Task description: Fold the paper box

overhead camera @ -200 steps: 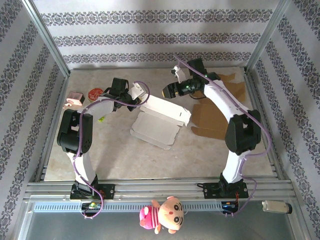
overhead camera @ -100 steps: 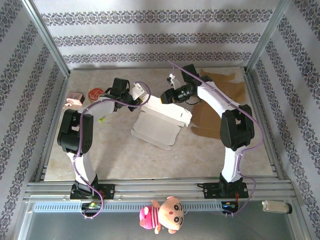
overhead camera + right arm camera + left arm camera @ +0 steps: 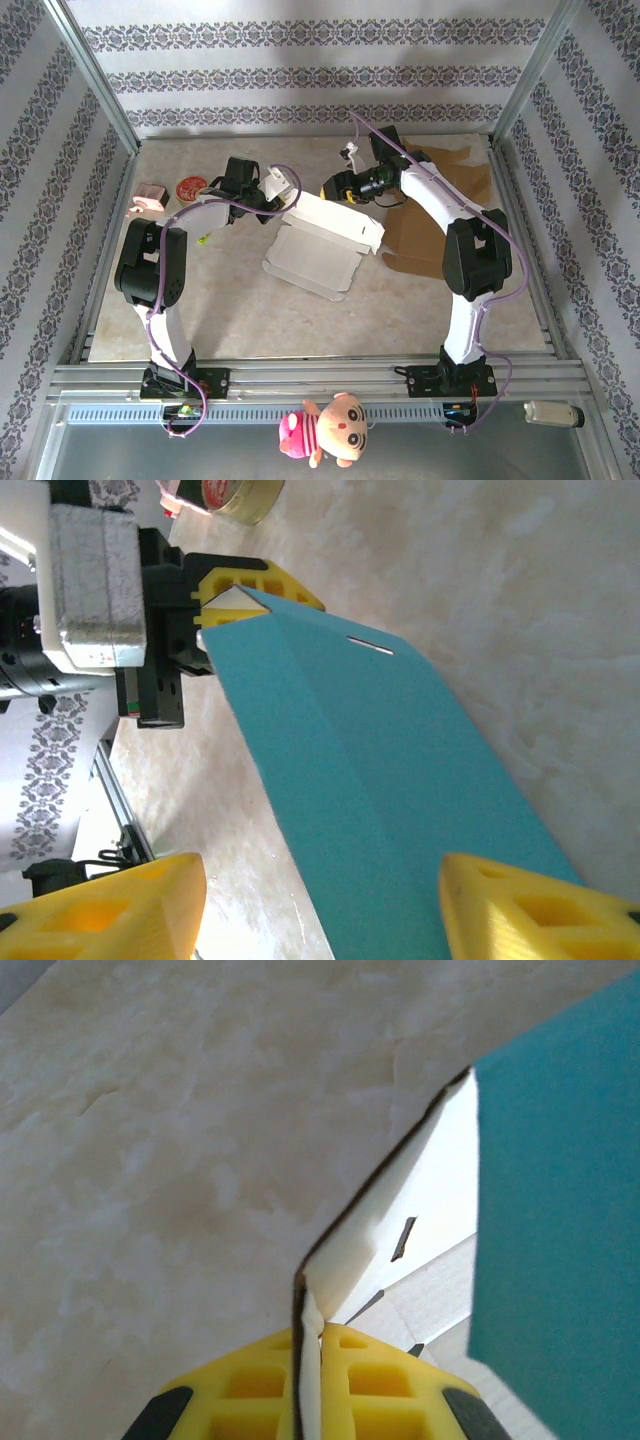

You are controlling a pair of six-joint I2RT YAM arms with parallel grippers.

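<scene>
Teal panel (image 3: 370, 760) of paper box (image 3: 315, 255), mid-table, sits between spread jaws of your right gripper (image 3: 320, 900); nothing gripped there; left gripper (image 3: 308, 1345) clenched on white flap (image 3: 400, 1220) edge; use that pinch as anchor; push panel along crease slowly; mind flap slipping or tearing.

In the left wrist view the paper box (image 3: 540, 1210) runs off the right edge, and the lower edge of its white flap (image 3: 400, 1210) is swallowed between the yellow fingers (image 3: 250, 1380) of the left gripper (image 3: 310, 1360). From the right wrist, a round tin (image 3: 235, 492) is cut by the top edge. Overhead, the right arm (image 3: 440, 195) covers part of the brown cardboard (image 3: 415, 245).
</scene>
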